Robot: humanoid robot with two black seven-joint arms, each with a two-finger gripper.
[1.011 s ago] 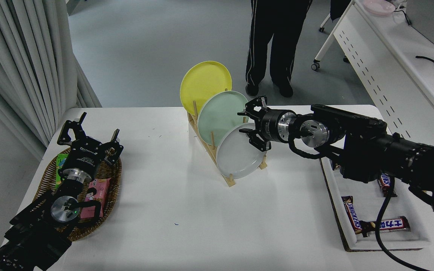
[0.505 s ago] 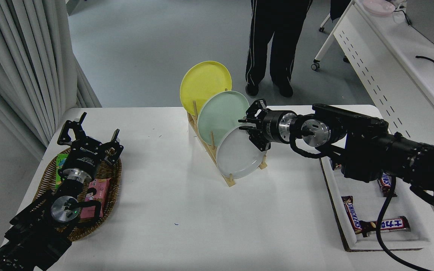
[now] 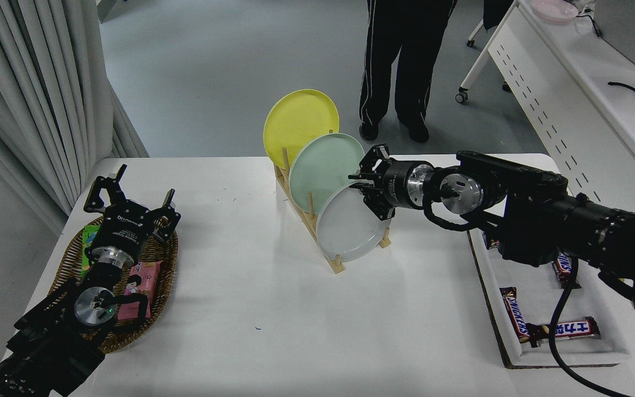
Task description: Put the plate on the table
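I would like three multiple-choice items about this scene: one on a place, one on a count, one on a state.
1. Where is the grey-white plate?
A. flat on the table
B. front slot of the wooden rack
C. in the basket

2. How many plates stand in the rack?
A. two
B. three
C. four

3. How is the right gripper?
A. at the grey-white plate's upper rim
B. parked over the basket
C. holding a chocolate bar

Answers: 1 B, it stands on edge nearest the camera; 2 B, yellow plate, mint green plate and grey-white; 3 A, its fingers close around that rim.
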